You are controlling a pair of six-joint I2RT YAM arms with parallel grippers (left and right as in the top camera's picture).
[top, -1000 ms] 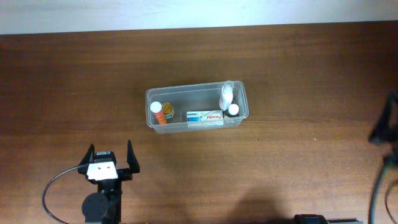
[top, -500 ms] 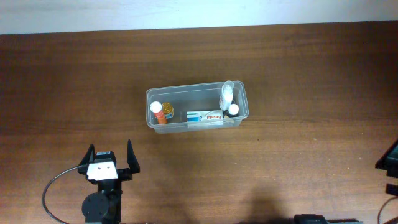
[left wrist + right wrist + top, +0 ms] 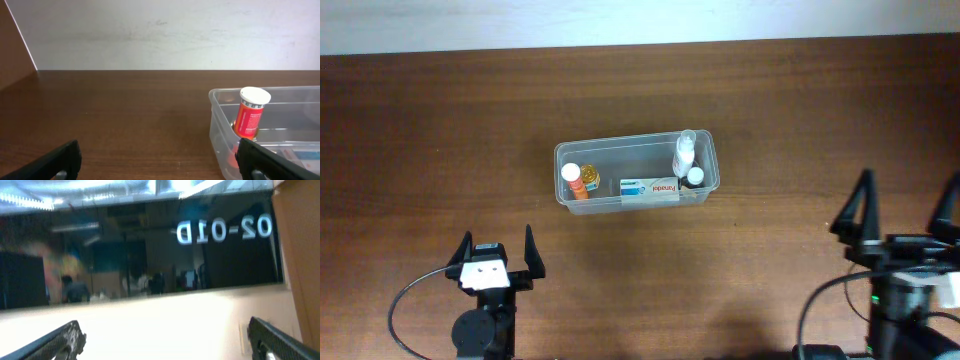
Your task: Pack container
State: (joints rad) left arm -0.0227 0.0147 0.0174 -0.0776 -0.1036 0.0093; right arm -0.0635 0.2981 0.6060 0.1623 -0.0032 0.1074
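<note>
The container (image 3: 630, 163) is set mid-desk (image 3: 420, 120). The left pincer (image 3: 498, 244) and right pincer (image 3: 909, 204) are held spread near the front edge.

In the right wrist view, large white characters (image 3: 225, 230) stand on a dark glass pane (image 3: 140, 255) in the upper right of the frame. They are mirror-reversed and, flipped, read "02-01D". In the overhead view, a flat white and blue cardboard box (image 3: 650, 187) lies along the lower wall of the clear plastic rectangular tub (image 3: 620, 142) near the middle of the frame. It bears a red word, too small to read surely. In the left wrist view, at the right, an orange round bottle with a white cap (image 3: 250, 117) carries a label with white print, too fine to read.
</note>
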